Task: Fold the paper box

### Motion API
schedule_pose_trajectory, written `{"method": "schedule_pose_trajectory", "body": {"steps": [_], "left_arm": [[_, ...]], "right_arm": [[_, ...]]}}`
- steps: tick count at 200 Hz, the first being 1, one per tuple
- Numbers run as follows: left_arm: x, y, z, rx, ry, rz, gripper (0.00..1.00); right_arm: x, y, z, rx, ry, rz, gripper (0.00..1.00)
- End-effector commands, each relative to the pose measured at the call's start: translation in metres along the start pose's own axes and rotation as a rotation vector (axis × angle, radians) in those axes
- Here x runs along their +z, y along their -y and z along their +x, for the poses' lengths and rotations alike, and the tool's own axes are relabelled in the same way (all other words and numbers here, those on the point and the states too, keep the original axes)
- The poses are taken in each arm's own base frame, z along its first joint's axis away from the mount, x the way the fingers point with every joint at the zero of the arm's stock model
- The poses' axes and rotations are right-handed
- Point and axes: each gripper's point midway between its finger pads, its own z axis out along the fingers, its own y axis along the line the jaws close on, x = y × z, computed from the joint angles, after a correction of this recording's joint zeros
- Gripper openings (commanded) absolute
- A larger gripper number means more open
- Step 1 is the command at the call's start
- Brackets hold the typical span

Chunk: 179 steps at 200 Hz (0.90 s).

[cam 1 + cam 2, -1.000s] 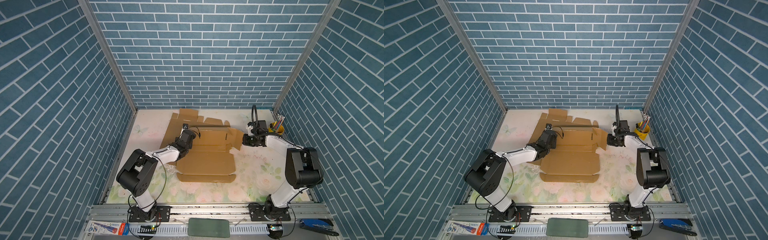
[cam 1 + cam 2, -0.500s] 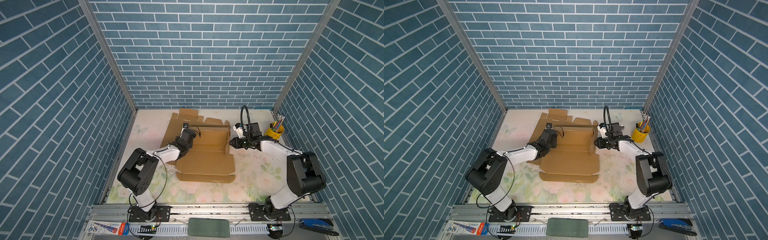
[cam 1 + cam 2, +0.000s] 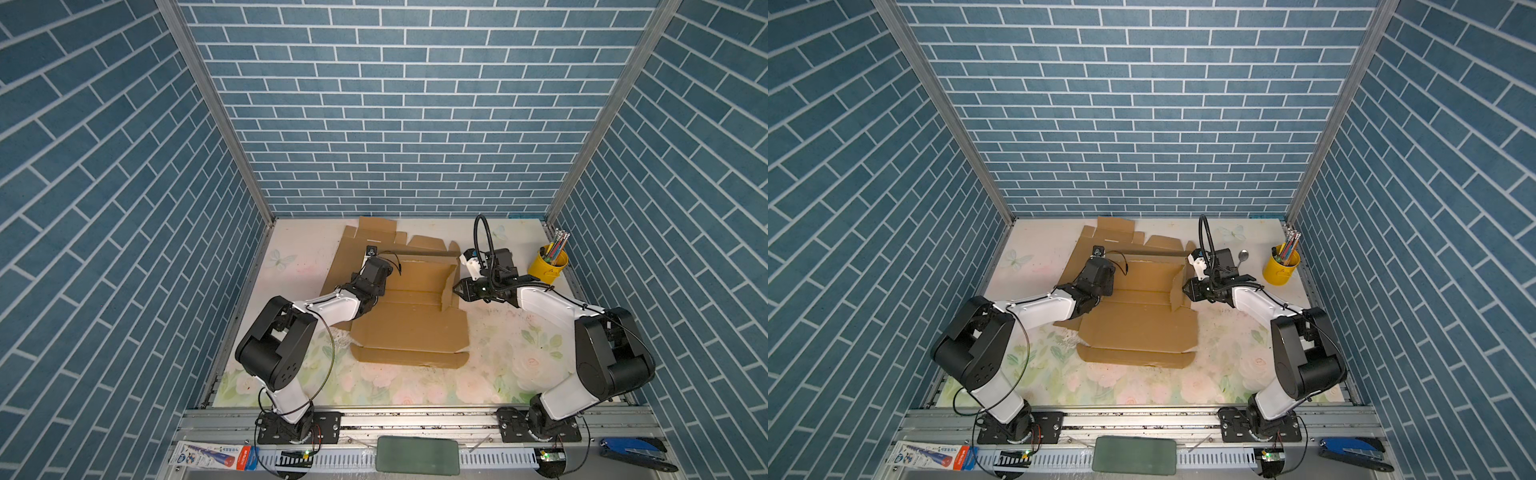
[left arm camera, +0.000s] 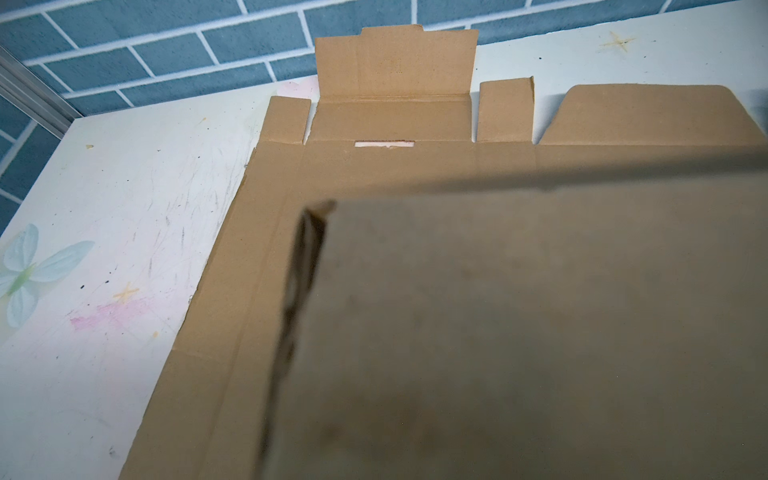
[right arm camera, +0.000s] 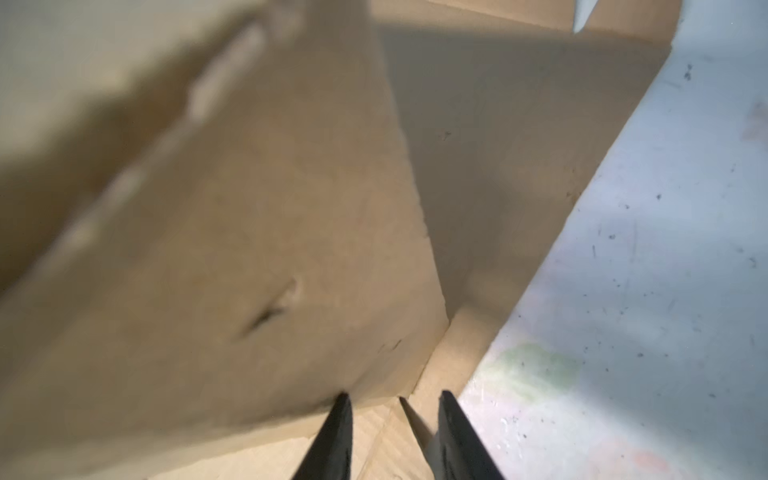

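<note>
Box (image 3: pixel 409 328) looks light, stiff, springy at creases: best taken by the raised side flap (image 3: pixel 449 286) near its fold. Right hand (image 3: pixel 456 286) spread beside it; left hand (image 3: pixel 376 268) pressed together, grip hidden.

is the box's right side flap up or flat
Up: the flap stands raised off the cardboard box, next to the right hand.

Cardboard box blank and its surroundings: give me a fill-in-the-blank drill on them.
The coloured pencils stand in a ___ cup.
Beside the right gripper, one side flap of the cardboard box blank is folded ___.
The right gripper's jaws stand ___.
Missing words: yellow; up; open.
</note>
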Motion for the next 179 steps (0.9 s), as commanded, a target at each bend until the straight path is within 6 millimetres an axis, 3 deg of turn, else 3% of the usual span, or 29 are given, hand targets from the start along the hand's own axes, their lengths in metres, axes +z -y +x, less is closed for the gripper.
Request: {"method": "schedule_pose_trajectory", "body": {"steps": [1,43,61,132,179], "left_arm": [[0.009,0.000,0.051,0.081,-0.172,0.013,0.00],[0.008,-0.001,0.050,0.087,-0.170,0.011,0.00],[0.009,0.000,0.052,0.089,-0.175,0.014,0.00],[0.007,0.000,0.053,0.093,-0.179,0.017,0.00],[0.009,0.001,0.056,0.093,-0.186,0.022,0.00]], "right_arm": [[0.010,-0.004,0.007,-0.046,0.017,0.019,0.37],[0.007,-0.001,0.032,-0.052,-0.002,0.061,0.34],[0.007,0.000,0.034,-0.054,0.008,0.068,0.34],[0.009,-0.015,-0.010,-0.080,0.105,0.018,0.54],[0.010,-0.004,-0.039,-0.098,0.172,0.096,0.56]]}}
